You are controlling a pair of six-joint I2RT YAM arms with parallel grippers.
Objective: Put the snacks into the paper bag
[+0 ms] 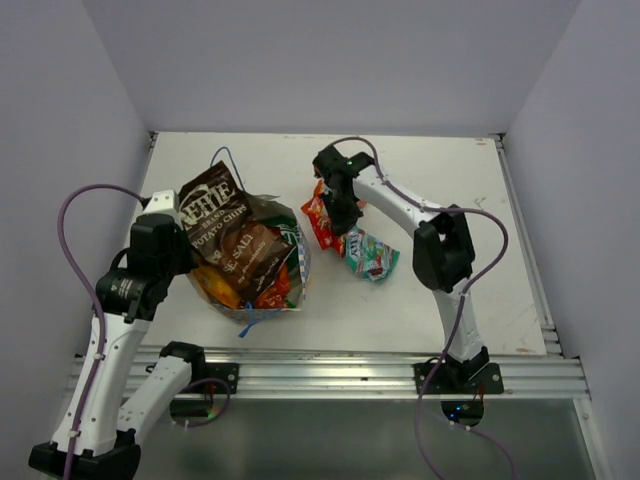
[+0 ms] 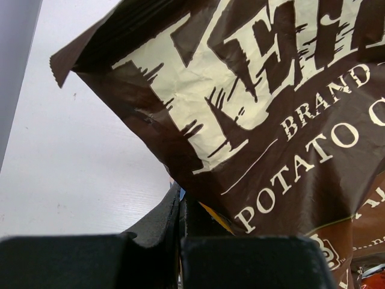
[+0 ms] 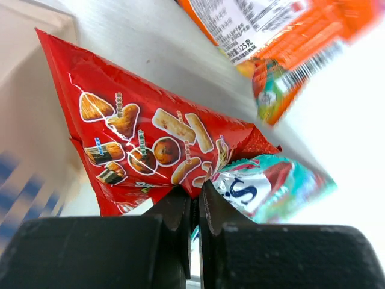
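1. Two hands are at the white surface (image 1: pixel 470 300): the left one against the paper bag (image 1: pixel 298 262), the right one further right among loose snacks.
2. Left of centre, the paper bag stands mouth up and crammed with packets. A blue string handle (image 1: pixel 226 157) loops out on its far side.
3. Out of the bag's far left corner a dark brown packet (image 1: pixel 208 203) (image 2: pixel 271 120) sticks up at a tilt, printed "BRAND POTATO". Its lower part is a lighter brown, and orange packets (image 1: pixel 213 285) show at the near edge.
4. At the bag's left side, the left hand (image 1: pixel 188 250) (image 2: pixel 181 208) has its fingers drawn together to a thin slit. They seem to pinch the bag's rim beside the dark brown packet.
5. Right of the bag, the right hand (image 1: pixel 345 222) (image 3: pixel 195 205) has its fingers pressed together, clamped on the lower edge of a red packet (image 1: pixel 320 222) (image 3: pixel 138 138) printed with little snack pictures. I cannot tell whether this packet is off the surface.
6. Touching the red packet on its near right lies a teal packet (image 1: pixel 373 257) (image 3: pixel 271 180). A blurred orange packet (image 3: pixel 271 30) shows beyond them in the right wrist view.
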